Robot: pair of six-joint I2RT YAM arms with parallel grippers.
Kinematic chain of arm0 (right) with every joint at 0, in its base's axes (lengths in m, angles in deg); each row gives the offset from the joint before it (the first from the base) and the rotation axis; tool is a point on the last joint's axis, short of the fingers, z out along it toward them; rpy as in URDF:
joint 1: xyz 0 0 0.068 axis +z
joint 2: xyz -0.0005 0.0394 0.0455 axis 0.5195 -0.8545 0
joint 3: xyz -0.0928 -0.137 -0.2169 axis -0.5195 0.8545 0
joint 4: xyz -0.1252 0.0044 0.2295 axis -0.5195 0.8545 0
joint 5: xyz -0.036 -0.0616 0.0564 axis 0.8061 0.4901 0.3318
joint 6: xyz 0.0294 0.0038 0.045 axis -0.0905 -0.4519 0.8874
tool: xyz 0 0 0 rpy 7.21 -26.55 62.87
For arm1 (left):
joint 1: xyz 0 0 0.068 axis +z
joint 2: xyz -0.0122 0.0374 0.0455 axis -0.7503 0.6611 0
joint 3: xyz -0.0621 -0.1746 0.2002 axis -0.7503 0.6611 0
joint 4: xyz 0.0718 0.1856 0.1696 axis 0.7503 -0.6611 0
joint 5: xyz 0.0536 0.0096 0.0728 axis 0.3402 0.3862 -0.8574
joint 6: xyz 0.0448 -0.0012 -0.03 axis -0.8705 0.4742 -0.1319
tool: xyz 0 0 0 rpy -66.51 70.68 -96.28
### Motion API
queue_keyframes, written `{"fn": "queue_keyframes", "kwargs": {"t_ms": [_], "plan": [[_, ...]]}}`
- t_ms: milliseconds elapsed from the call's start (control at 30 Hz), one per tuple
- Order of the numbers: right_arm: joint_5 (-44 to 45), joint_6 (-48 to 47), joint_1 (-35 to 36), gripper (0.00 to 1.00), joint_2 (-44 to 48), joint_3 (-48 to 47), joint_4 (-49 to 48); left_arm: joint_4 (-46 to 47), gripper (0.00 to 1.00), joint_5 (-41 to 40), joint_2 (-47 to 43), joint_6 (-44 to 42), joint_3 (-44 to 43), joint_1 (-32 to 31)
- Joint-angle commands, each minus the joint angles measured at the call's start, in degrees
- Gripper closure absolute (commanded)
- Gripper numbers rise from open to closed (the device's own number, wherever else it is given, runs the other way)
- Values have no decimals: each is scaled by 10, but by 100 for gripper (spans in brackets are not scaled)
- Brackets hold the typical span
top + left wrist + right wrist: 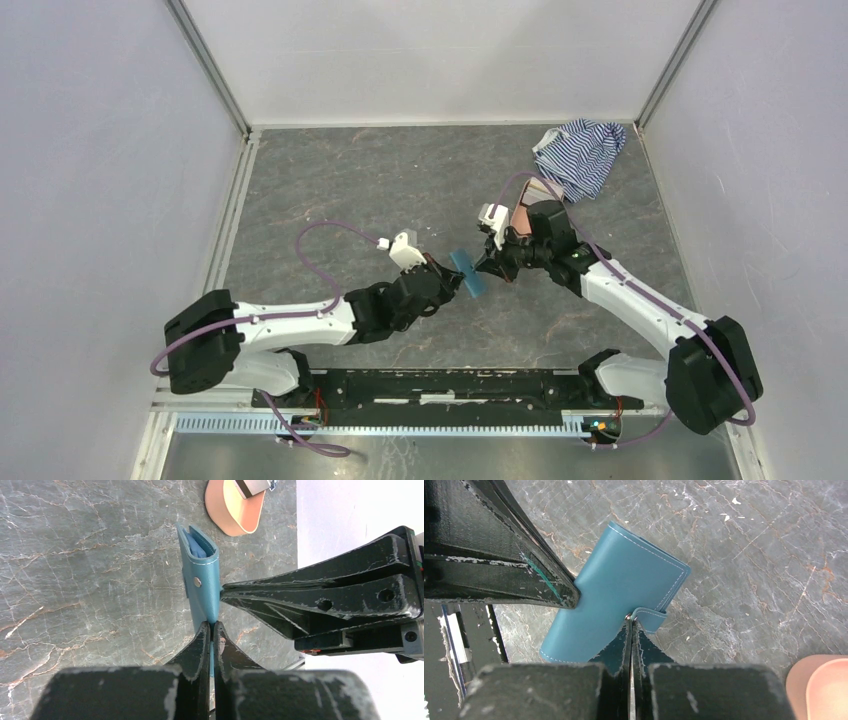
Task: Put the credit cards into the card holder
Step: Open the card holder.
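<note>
- Teal-blue with pale stitching: found the wallet (624,587) about mid-table, caught between the two grippers.
- Saw the left gripper (211,626) clamped on the wallet's lower edge, its fingers all but meeting with only that thin edge between them.
- Saw the right gripper (631,622) pinched tight on the small tab (649,617) that wrapped round the wallet's edge, its fingers pressed together on it.
- Noted both arms meeting at the wallet, the left one coming from the near left and the right one from the near right. Their tips lay just beside each other.
- Made out a round metal stud (197,582) on the wallet's side in the left wrist view. At its far end the folded halves gaped a little and showed a sliver of paler blue lining.
- From above, read the wallet as a slim slanted strip, running far-left to near-right between the fingertips.
- Could tell that the wallet hung clear of the table.
- Underneath, noted grey stone-patterned tabletop with pale and rusty veins.
- Spotted a pink case (235,515) lying flat just beyond the wallet, to the far right and apart from it. The right arm partly hid it in the top view.
- Spotted a blue-and-white striped cloth (580,155) crumpled in the far right corner, well apart from the wallet.
</note>
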Motion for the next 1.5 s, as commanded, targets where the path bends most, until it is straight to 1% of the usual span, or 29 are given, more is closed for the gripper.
{"fn": "queue_keyframes", "kwargs": {"t_ms": [0,167,267,400,567,667,767,867,1000,1033,1067,1167,1267,1367,1467], "plan": [[50,3,-37,100,17,-3,-18,39,98,-29,-32,-3,12,-3],[71,9,-67,100,18,8,-26,45,98,-37,-52,-12,29,-3],[65,12,-76,100,15,8,-26,50,98,-43,-67,-17,41,-3],[25,19,-85,100,16,11,-32,78,98,-37,-81,-40,57,-2],[-40,30,-117,99,21,21,-41,147,98,-20,-107,-87,100,4],[-99,35,-125,79,23,36,-52,198,98,9,-119,-111,129,17],[-149,37,-125,60,25,44,-59,229,98,41,-117,-129,142,33],[-162,46,-125,46,30,49,-70,244,98,59,-109,-150,140,40],[-170,60,-127,26,35,56,-86,235,98,68,-105,-172,129,43],[-175,65,-129,22,37,60,-92,235,98,69,-105,-172,129,42],[-179,73,-131,20,38,63,-101,235,98,71,-105,-172,129,42],[-188,111,-136,20,36,68,-136,242,98,81,-103,-171,129,43],[-178,148,-149,22,29,69,-161,252,98,93,-100,-170,128,43],[-166,160,-161,28,18,66,-166,263,98,103,-99,-170,127,43],[-169,160,-165,30,10,66,-169,275,98,115,-94,-170,126,43]]}}
